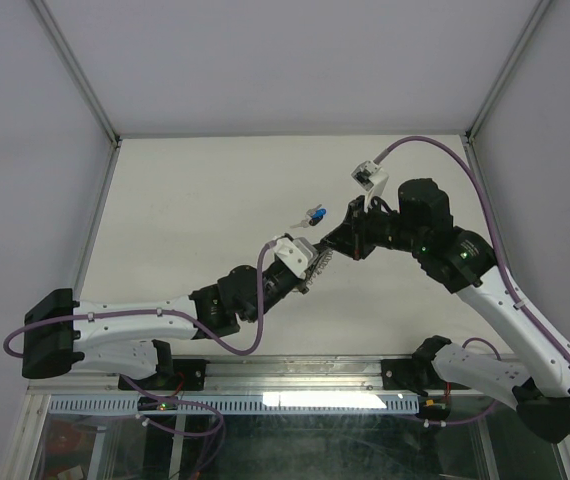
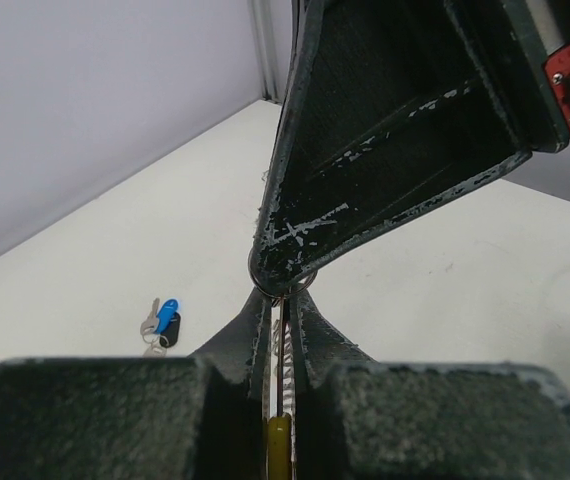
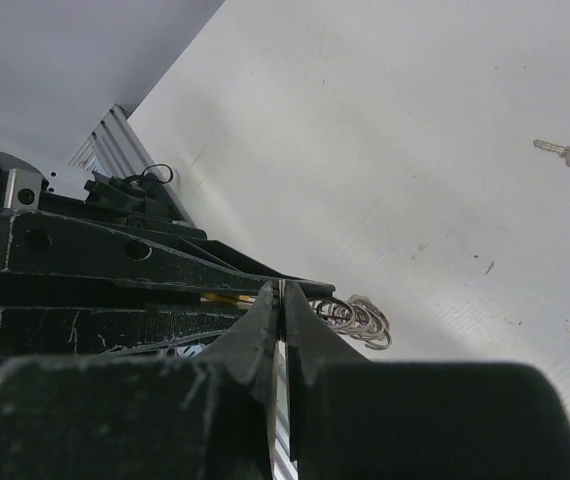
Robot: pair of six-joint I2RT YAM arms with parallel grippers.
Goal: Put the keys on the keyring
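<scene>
Closest to the lens, the left gripper (image 2: 280, 300) has its fingers pinched tight on the keyring (image 2: 278, 440), with the yellow segment showing between them. The right gripper (image 3: 282, 295) is clamped on the same ring from the opposite side, almost tip to tip with the left. The ring's silvery coils bulge out beside the fingers. The keys (image 2: 163, 322), one of them blue-headed, lie loose on the white table (image 1: 185, 200) near the two grippers, touching neither.

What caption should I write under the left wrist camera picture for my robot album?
Both arms' jaws pinch the keyring tip to tip, while the blue-headed keys wait on the table.
</scene>
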